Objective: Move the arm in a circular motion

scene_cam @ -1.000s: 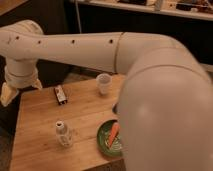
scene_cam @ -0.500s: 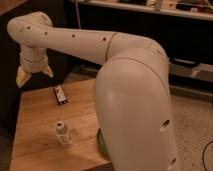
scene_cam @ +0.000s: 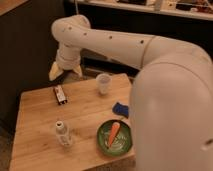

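Swung rightward since half a second ago, the arm [scene_cam: 125, 47] now uncovers a green plate [scene_cam: 114, 138] with a carrot [scene_cam: 113, 132]. Glossy white, thick rounded segments dotted with small dark holes, it reaches from lower right to upper left. Its cream-yellow gripper [scene_cam: 65, 73] hangs above the table [scene_cam: 35, 125] back edge, fingers spread, holding nothing.

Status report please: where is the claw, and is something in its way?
Cream-yellow claw above the wooden table's far edge, holding nothing. Glossy white arm raised. Clear plastic cup nearest, apart.
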### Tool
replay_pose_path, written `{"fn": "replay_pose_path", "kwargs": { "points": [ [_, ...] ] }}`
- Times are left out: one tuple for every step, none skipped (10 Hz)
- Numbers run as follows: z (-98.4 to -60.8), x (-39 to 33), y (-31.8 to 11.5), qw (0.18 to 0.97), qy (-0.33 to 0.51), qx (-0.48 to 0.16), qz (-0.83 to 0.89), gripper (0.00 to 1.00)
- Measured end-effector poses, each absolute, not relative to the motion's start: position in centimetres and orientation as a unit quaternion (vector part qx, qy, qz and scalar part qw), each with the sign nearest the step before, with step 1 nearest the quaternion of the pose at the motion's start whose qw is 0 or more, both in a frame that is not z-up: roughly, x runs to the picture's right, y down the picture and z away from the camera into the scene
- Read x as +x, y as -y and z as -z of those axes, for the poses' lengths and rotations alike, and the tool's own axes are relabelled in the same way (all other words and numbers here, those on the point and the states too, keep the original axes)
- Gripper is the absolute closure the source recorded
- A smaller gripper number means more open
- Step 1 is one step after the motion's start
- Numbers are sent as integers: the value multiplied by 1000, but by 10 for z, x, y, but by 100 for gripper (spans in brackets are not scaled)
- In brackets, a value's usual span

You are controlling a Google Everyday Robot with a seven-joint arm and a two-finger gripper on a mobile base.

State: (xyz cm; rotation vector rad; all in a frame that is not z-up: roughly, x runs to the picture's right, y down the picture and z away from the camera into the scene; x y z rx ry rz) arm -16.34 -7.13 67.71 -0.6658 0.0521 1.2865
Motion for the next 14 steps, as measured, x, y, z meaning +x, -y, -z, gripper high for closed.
{"fn": "replay_pose_path", "kwargs": {
  "points": [
    [-678, -137, 69, 739, -31, -296, -605, 20],
    [-671, -88, 61, 720, -40, -275, -636, 20],
    [-664, -63, 55, 710, -43, -264, -652, 20],
    [-654, -37, 43, 699, -43, -253, -667, 20],
    [-643, -20, 35, 691, -38, -248, -678, 20],
    [-636, -9, 28, 690, -35, -248, -679, 20],
    [-624, -3, 18, 697, -29, -251, -671, 20],
    [-616, -3, 9, 704, -26, -255, -662, 20],
    [-607, -8, 0, 713, -24, -259, -651, 20],
    [-597, -20, -9, 723, -24, -263, -638, 20],
    [-587, -39, -21, 731, -28, -268, -627, 20],
    [-577, -62, -32, 736, -30, -273, -618, 20],
    [-568, -88, -44, 741, -31, -279, -610, 20],
    [-557, -114, -57, 747, -31, -286, -599, 20]
  ]
}}
